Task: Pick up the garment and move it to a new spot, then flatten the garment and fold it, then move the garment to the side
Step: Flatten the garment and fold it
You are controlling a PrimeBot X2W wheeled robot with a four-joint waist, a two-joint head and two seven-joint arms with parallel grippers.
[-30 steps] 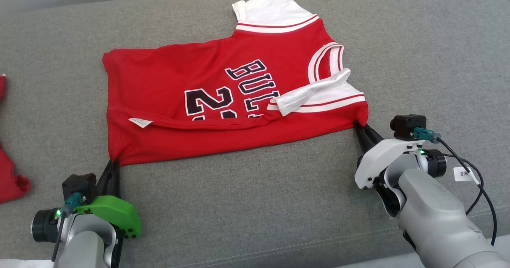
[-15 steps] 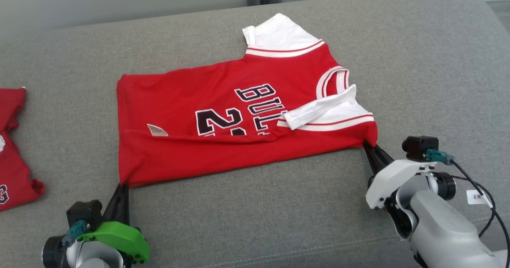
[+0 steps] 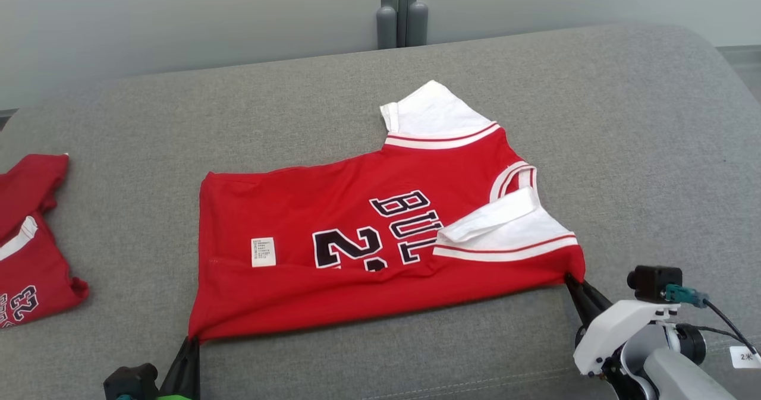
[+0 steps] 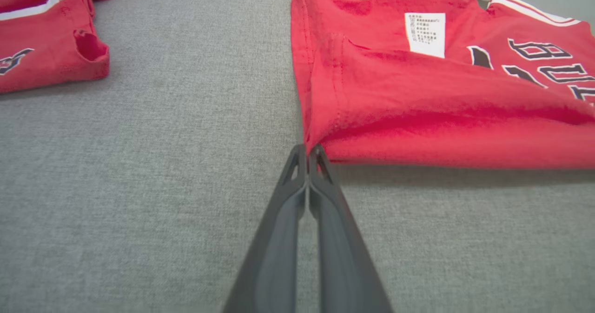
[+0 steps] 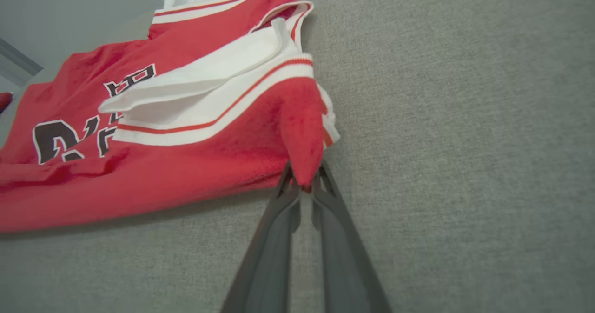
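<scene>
On the grey cushion (image 3: pixel 642 150), the red garment (image 3: pixel 333 210) lies in the middle. The left gripper (image 3: pixel 191 342) and right gripper (image 3: pixel 569 280) each pinch a near corner tight, probably to pull the fold flat.

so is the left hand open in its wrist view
No, the left hand is shut on a corner of the jersey, its fingers pressed together.

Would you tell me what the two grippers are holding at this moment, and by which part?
Both hold the red jersey: the left gripper pinches its near hem-end corner, the right gripper its near sleeve-end corner.
</scene>
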